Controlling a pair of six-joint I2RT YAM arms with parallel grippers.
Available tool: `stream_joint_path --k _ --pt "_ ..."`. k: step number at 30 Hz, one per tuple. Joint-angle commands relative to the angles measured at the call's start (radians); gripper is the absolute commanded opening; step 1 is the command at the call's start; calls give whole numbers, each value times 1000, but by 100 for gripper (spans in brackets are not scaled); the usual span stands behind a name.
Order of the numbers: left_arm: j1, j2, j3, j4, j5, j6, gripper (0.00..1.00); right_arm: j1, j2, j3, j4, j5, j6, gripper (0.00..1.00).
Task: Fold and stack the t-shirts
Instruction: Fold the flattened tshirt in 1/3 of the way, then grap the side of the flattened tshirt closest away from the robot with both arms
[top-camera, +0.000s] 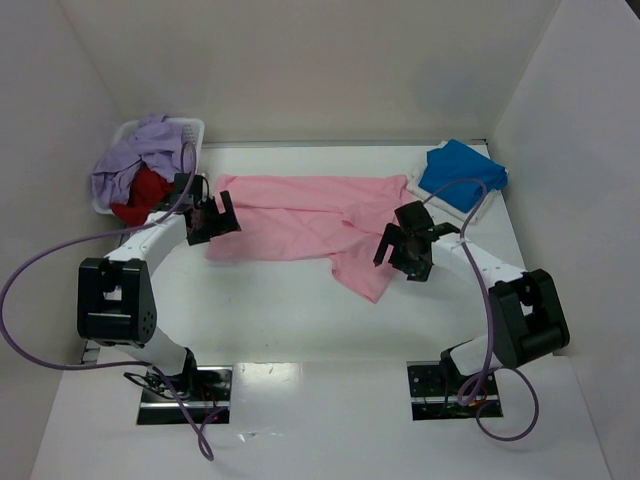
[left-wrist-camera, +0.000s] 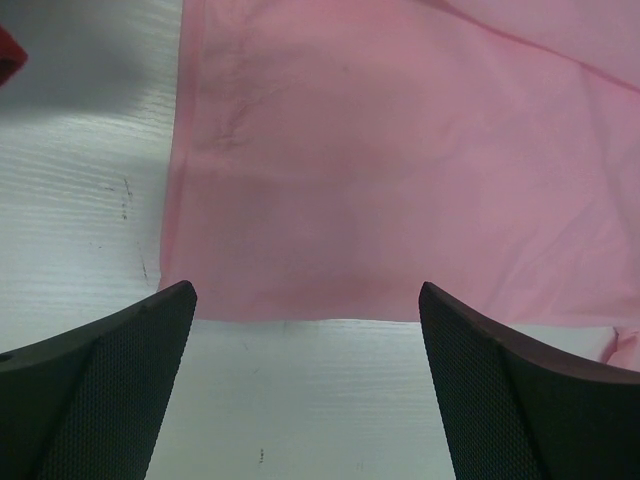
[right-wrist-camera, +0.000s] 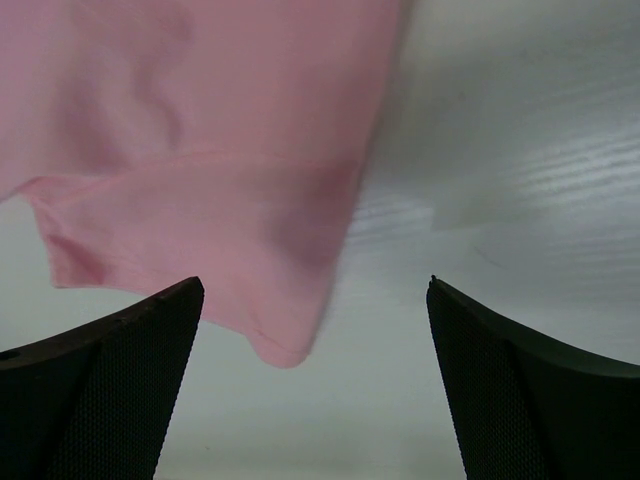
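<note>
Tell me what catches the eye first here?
The light pink t-shirt lies spread across the middle, the open left hand at its left edge, the open right hand over its near right corner. A bright blue t-shirt sits far right; the white basket far left holds a lavender t-shirt and a red t-shirt.

The red t-shirt (top-camera: 143, 193) lies half buried under the lavender t-shirt (top-camera: 135, 155).

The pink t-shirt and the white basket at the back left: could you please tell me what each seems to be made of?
The pink t-shirt looks like thin, soft cloth, matte: it lies in creases, with a stitched hem showing in the left wrist view. The basket seems to be stiff white plastic, judging by its even moulded rim, though it is too small to be sure.
</note>
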Motion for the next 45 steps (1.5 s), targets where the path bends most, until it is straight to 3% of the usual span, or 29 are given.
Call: stream_joint_path --k 1,4,15,24,28,29,32,36,45 --pt "6 5 -11 25 3 -15 100 11 -50 -37 -32 48 58 97" --pt "6 16 -21 14 -6 -15 100 21 -50 -48 -1 48 84 90" --pt "6 45 1 -110 -66 92 97 21 16 -58 100 15 93 80" --pt "6 67 1 -119 -77 111 97 54 141 -40 146 -19 93 65" --pt "6 67 1 -119 -87 111 97 54 153 -31 137 5 93 49" --pt "6 67 1 -119 -87 111 97 54 153 -22 137 21 93 37" --pt "6 67 1 -119 -97 111 96 54 141 -22 112 59 93 18" --pt "6 78 1 -119 -97 111 95 54 131 -13 69 91 93 7" --pt "6 108 1 -110 -86 120 87 9 61 -42 23 128 82 7"
